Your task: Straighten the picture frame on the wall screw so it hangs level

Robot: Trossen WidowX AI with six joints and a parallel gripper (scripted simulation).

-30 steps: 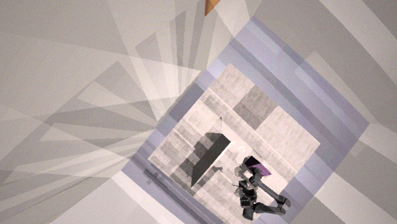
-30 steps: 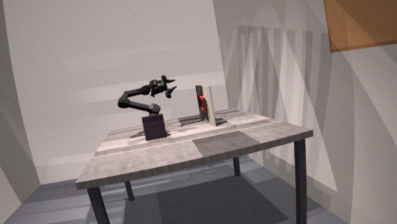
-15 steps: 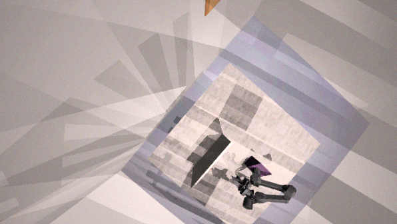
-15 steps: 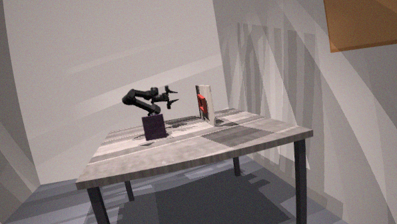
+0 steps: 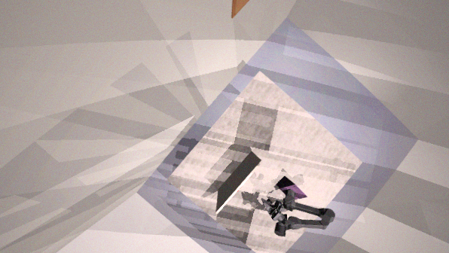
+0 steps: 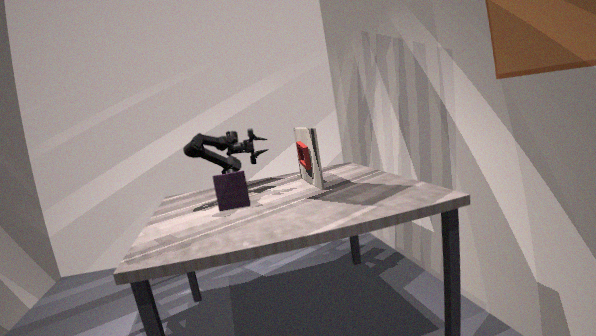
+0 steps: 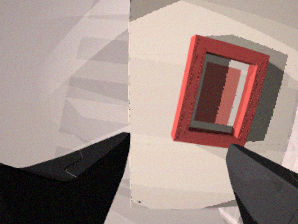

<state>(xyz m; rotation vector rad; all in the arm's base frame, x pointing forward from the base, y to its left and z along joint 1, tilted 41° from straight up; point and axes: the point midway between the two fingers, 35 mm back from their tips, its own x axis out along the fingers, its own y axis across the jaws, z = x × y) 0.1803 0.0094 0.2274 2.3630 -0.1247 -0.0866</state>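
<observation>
The red picture frame (image 6: 308, 160) (image 7: 230, 51) hangs on the front of an upright pale panel (image 5: 238, 181) (image 6: 303, 134) (image 7: 160, 175). In the wrist view it is tilted clockwise against the panel's upright left edge: its top left corner is higher than its top right corner. The screw and the notched strip are hidden. My gripper (image 6: 267, 144) (image 7: 179, 146) is open and empty, facing the panel with a gap in the exterior view. In the wrist view the right fingertip overlaps the frame's bottom right corner, and the left fingertip is at the panel's left edge.
The arm stands on a dark purple block (image 5: 296, 190) (image 6: 231, 191) on the table (image 5: 316, 147) (image 6: 280, 225). Shadows fall across the panel and table. An orange sheet (image 5: 239, 7) (image 6: 540, 40) is in the background.
</observation>
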